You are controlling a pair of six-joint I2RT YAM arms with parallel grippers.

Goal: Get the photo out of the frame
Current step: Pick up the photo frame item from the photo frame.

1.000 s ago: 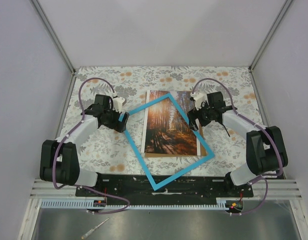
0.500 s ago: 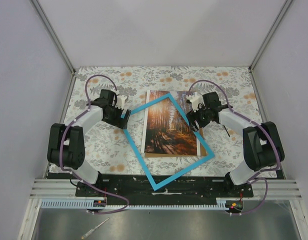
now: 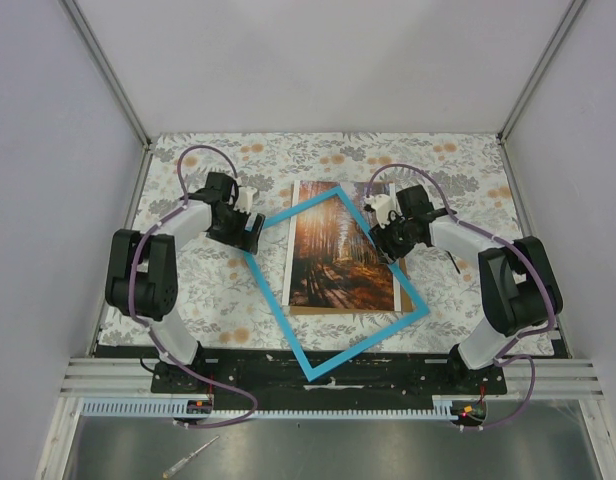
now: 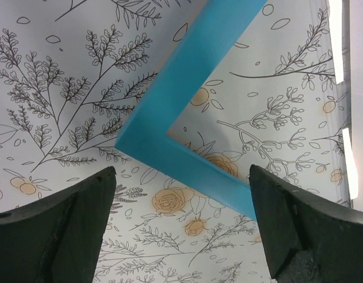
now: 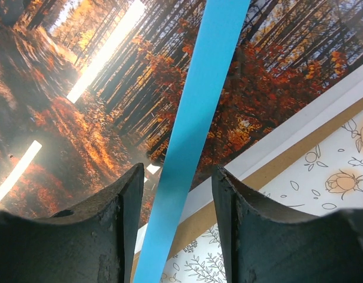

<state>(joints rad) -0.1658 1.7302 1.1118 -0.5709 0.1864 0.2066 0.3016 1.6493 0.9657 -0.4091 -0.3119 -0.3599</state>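
The photo (image 3: 333,250), an orange autumn forest print, lies flat in the middle of the table. The thin blue frame (image 3: 280,313) lies skewed on top of it like a diamond, its left corner off the print. My left gripper (image 3: 250,228) hovers wide open over that left corner (image 4: 147,141), which lies ahead of its fingers; the left gripper (image 4: 181,171) holds nothing. My right gripper (image 3: 384,233) straddles the frame's upper right bar (image 5: 199,118) above the photo (image 5: 81,88). Its jaws (image 5: 178,171) stand partly closed, with a gap on each side of the bar.
A floral table cover (image 3: 208,290) spans the whole surface. The photo's white edge and brown board (image 5: 287,156) show by the right fingers. Plain walls and metal posts (image 3: 108,75) enclose the table. A small tool (image 3: 188,460) lies on the ledge below the arm bases.
The right jaws have narrowed around the blue bar and shifted slightly left. The left gripper has come down lower over the frame's left corner, still wide open.
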